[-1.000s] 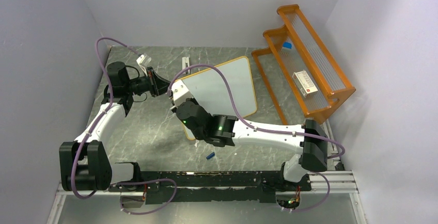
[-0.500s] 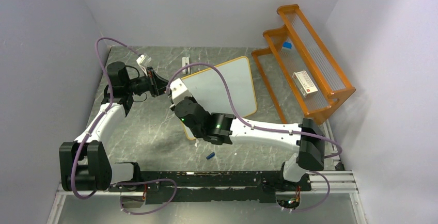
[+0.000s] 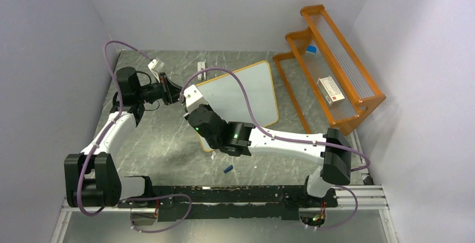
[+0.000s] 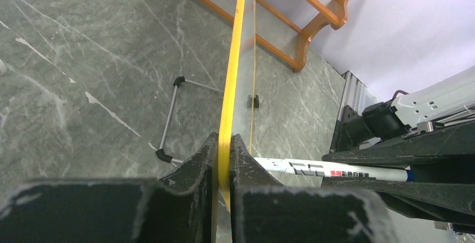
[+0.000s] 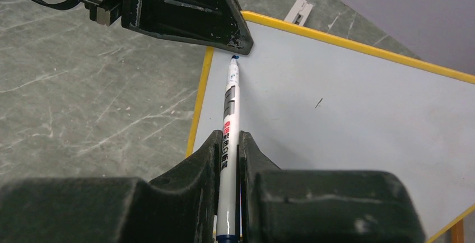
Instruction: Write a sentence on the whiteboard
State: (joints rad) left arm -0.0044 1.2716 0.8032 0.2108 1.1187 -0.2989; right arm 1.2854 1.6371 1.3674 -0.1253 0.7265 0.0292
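Top external: rack (image 3: pixel 344 122) holds white box (image 3: pixel 330 90) — left jaws clamp whiteboard (image 3: pixel 246 93) edge, right jaws grip marker (image 5: pixel 229 117).

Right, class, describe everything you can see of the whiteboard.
The whiteboard is a white rectangle with rounded corners and a thin yellow-orange frame. It sits askew on the grey table. Its face is nearly blank, bar one tiny dark mark. The left gripper clamps its edge near a corner, and the marker in the right gripper points at that corner.
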